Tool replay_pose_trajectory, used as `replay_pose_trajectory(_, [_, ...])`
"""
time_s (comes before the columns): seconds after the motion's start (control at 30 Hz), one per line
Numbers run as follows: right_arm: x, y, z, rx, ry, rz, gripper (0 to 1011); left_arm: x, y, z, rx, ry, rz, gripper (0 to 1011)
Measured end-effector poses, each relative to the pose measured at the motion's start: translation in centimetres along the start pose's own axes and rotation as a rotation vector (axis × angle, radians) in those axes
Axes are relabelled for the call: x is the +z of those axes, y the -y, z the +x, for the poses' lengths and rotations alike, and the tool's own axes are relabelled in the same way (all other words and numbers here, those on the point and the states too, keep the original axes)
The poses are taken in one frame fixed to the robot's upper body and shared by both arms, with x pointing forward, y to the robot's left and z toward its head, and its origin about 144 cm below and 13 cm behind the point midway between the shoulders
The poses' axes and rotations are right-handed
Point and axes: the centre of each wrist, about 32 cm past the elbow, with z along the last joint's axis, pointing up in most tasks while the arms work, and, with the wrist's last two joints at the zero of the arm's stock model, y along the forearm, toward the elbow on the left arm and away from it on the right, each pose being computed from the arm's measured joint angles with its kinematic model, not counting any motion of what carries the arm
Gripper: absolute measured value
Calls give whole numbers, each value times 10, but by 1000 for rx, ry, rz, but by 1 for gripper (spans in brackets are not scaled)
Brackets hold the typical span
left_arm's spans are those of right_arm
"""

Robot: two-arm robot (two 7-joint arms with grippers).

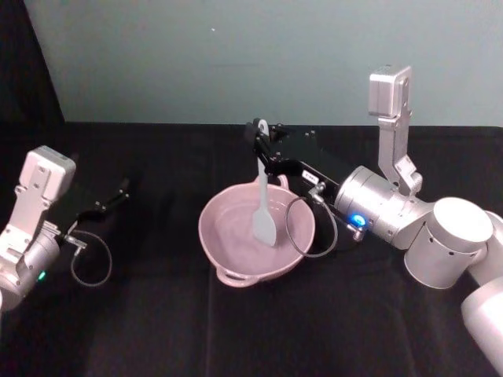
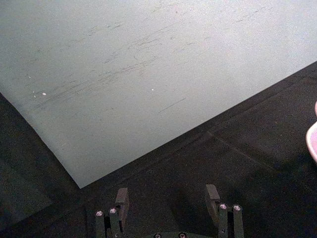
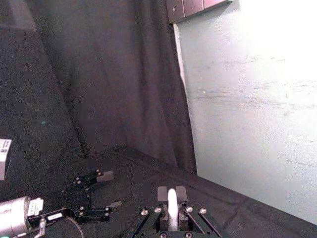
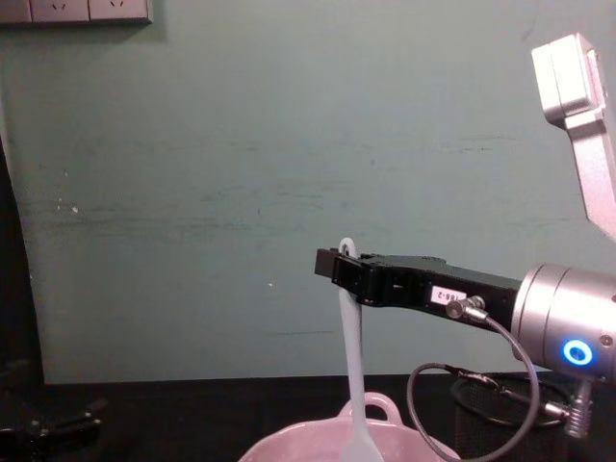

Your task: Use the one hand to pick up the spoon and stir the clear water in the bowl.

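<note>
- The right gripper [image 1: 259, 135] reaches in from the table's right side. The arm is stretched out roughly level, with the wrist's blue ring lit and the fingers pointing left over the bowl's far rim.
- Its fingers are pinched tight on the white spoon [image 1: 263, 206] just below the handle tip, so the spoon hangs pretty much straight down.
- The spoon's wide end sits inside the pink bowl [image 1: 211, 236], around the middle of the black-clothed table [image 1: 157, 330].
- The left gripper [image 1: 122, 191] sits low near the left edge, fingers spread apart, holding nothing.

Pale teal wall [image 4: 241, 144]; black cloth-covered table [image 1: 157, 330]; black curtain [image 3: 99, 74] at left; sockets [image 4: 77, 10] high on wall.
</note>
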Motion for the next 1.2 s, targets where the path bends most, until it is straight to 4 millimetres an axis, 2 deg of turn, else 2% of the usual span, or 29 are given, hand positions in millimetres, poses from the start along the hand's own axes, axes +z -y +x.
replay_pose_trajectory(0.17, [2, 0, -1, 4, 2, 5, 107, 0, 0, 0, 0, 0, 0, 1011])
replay_pose_trajectory(0.33, [15, 0, -4, 4, 1, 21, 107, 0, 0, 0, 0, 0, 0, 1011])
replay_pose_trajectory(0.47, [39, -2, -6, 4, 12, 51, 107, 0, 0, 0, 0, 0, 0, 1011])
replay_pose_trajectory(0.77, [75, -4, -4, 20, 20, 66, 107, 0, 0, 0, 0, 0, 0, 1011])
replay_pose_trajectory(0.97, [84, -5, -5, 16, 22, 54, 106, 0, 0, 0, 0, 0, 0, 1011])
replay_pose_trajectory(1.2, [85, -3, -3, 7, 17, 54, 107, 0, 0, 0, 0, 0, 0, 1011])
